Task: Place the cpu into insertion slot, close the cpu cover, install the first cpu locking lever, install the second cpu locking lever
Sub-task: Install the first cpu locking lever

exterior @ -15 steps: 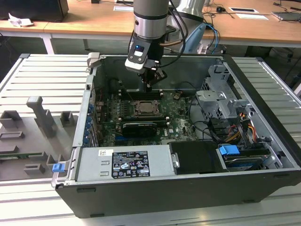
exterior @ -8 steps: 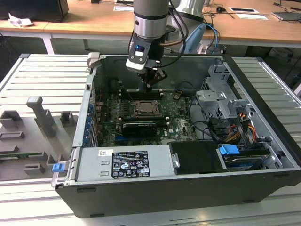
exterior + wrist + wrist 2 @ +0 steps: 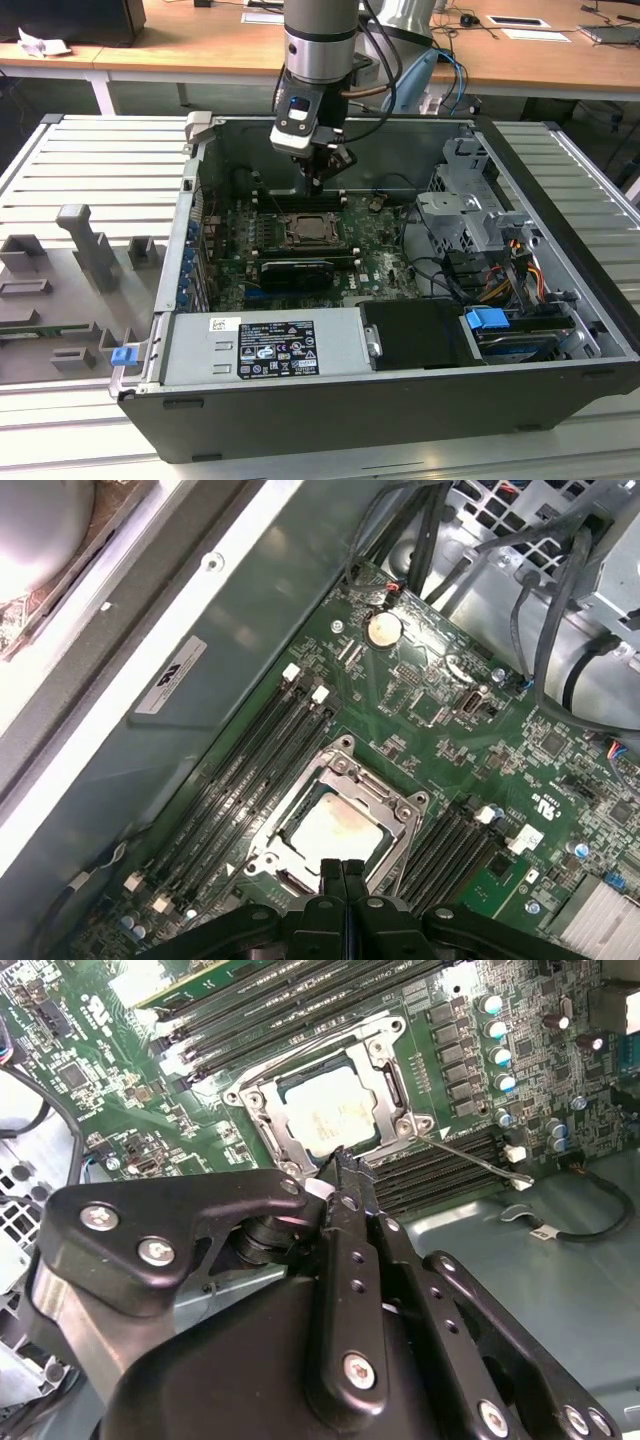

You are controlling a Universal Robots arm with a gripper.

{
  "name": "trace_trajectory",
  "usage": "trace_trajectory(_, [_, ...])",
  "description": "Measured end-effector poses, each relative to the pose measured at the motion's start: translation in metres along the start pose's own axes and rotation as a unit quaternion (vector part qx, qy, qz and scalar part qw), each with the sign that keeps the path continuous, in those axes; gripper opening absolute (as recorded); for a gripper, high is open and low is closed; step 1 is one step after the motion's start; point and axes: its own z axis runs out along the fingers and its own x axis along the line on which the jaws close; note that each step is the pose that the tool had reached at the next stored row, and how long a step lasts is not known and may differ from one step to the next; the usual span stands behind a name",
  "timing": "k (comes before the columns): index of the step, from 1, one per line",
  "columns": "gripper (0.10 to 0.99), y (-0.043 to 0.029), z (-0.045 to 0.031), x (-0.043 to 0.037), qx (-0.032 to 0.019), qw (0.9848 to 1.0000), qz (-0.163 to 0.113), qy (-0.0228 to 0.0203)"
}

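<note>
Presently, item by item.

- Gripper [image 3: 322, 172]: hanging inside the open case [image 3: 560, 300], tips just beside the cover. The jaws are pressing together with nothing between them. Contact with the cover cannot be told.
- Cpu [image 3: 325, 1110]: lying flat in the slot [image 3: 290, 1140], its pale top showing through the cover's window.
- Cover [image 3: 385, 1075]: lying down over the cpu and framing it on all sides.
- Lever [image 3: 475, 1157]: a thin metal rod angling away from one cover corner, across the neighbouring memory slots [image 3: 450, 1165].
- Labels: a black label [image 3: 275, 348] crowded with white print and marks is sitting on the grey power supply [image 3: 200, 345] along the case's near edge. In the first wrist view, a white sticker [image 3: 170, 675] with a dark mark is clinging to the case wall. Small white lettering is running across the green board [image 3: 440, 680].
- Surroundings: a black card [image 3: 295, 272] is lying on the near side of the socket. A coin cell [image 3: 383, 629] is sitting towards a board corner. Dark cables [image 3: 560, 590] are looping to the drive cage [image 3: 465, 200] at the exterior view's right. A blue tab [image 3: 490, 322] is showing at the case's near right.
- Worktop [image 3: 100, 160]: ribbed and grey, carrying the case. Grey fixtures [image 3: 85, 250] and a blue clip [image 3: 122, 354] are sitting at the exterior view's left.
</note>
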Motion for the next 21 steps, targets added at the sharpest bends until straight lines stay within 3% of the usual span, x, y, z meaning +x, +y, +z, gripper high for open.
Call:
trace_trajectory(18, [0.106, 0.0, 0.0, 0.0, -0.0002, 0.9993, -0.036, 0.0011])
trace_trajectory(21, [0.106, 0.0, 0.0, 0.0, -0.0003, 0.9982, -0.059, 0.0018])
